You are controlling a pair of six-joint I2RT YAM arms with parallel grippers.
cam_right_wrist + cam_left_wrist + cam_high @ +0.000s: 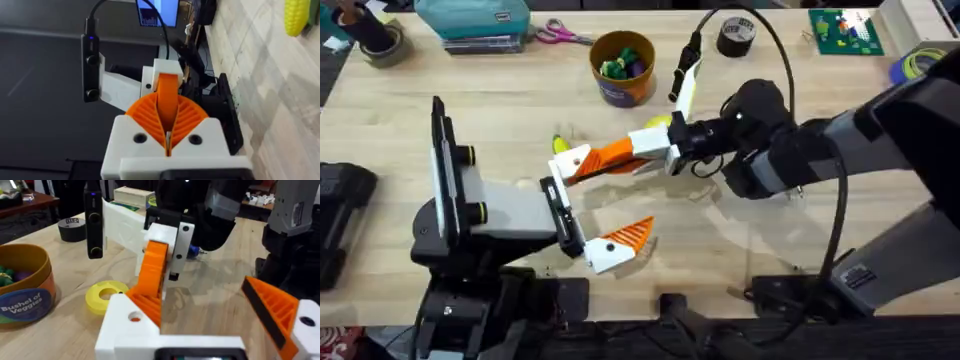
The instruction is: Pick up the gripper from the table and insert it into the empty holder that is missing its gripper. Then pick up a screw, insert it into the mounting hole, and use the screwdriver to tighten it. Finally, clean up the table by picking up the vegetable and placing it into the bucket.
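My right gripper [665,145] [167,132] is shut on the loose orange gripper [610,155] [151,275] [168,97]. It holds the gripper's ribbed end against the holder [570,166] [131,325], the far white finger block of my left arm. A mounting hole [135,316] shows in that block. My left gripper [615,195] [210,305] is open, and its other finger carries an orange tip [630,235]. The yellow vegetable [560,143] [297,17] lies just behind the holder. The bucket [622,68] [25,287] stands farther back with toy vegetables inside. A blue bit of the screwdriver [195,251] peeks from behind my right gripper. The screw is out of view.
A flat yellow tape ring [658,122] [106,296] lies between the bucket and my right gripper. At the table's back are a black tape roll [736,36], scissors [560,35], a teal box [475,18] and a green board [845,30]. Bare wood lies at the front.
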